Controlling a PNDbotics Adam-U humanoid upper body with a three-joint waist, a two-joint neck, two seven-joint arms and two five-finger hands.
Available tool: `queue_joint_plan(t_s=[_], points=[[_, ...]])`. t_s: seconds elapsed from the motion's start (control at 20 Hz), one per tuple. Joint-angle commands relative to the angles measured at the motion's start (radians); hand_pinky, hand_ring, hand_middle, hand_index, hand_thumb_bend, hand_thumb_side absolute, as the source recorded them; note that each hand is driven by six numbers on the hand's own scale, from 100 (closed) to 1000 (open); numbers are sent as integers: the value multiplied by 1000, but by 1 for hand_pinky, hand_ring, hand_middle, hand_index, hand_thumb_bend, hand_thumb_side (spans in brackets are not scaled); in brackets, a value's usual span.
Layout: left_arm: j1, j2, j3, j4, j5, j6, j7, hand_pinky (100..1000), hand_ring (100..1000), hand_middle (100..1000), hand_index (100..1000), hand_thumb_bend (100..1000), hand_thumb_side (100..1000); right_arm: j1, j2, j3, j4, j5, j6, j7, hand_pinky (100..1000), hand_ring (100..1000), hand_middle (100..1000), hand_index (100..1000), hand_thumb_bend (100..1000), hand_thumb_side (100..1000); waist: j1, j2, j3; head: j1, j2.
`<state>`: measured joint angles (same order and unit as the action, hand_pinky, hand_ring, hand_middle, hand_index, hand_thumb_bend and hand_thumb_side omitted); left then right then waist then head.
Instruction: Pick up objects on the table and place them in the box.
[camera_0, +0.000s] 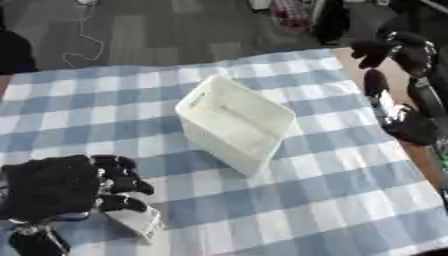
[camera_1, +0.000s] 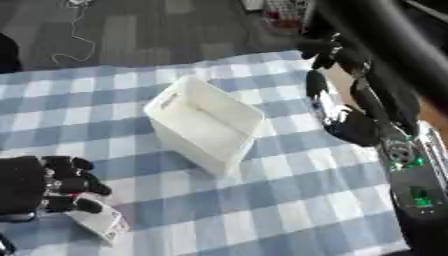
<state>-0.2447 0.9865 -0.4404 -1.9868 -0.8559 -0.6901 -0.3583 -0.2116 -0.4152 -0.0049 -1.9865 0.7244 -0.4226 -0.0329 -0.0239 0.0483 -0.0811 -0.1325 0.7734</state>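
At the near left corner, the robot's black left hand (camera_0: 66, 187) has its fingers spread above a small white box-shaped object (camera_0: 138, 222) that rests on the blue-and-white checked tablecloth (camera_0: 332, 200). Farther in, near the middle of the cloth, sits the white rectangular plastic box (camera_0: 234, 122), tilted askew and open-topped. Beyond it, at the far right edge, the black right hand (camera_0: 378, 50) hangs with fingers bent, holding nothing.

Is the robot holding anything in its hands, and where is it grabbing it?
No. The left hand has its fingers spread above a small white packet. The right hand holds nothing.
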Motion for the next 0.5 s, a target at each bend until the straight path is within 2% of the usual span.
queue_joint_plan(t_s=[0.05, 0.5], points=[[-3, 43, 23, -13, -54, -13, -16, 973, 880, 895, 875, 442, 899, -14, -22, -1, -14, -6, -1, 7, 457, 509, 607, 806, 100, 963, 3, -8, -1, -9, -3], [-30, 54, 23, -13, -125, -18, 50, 986, 894, 899, 894, 429, 909, -11, -24, 6, -14, -10, -11, 22, 460, 511, 611, 806, 100, 962, 2, -10, -1, -5, -5]])
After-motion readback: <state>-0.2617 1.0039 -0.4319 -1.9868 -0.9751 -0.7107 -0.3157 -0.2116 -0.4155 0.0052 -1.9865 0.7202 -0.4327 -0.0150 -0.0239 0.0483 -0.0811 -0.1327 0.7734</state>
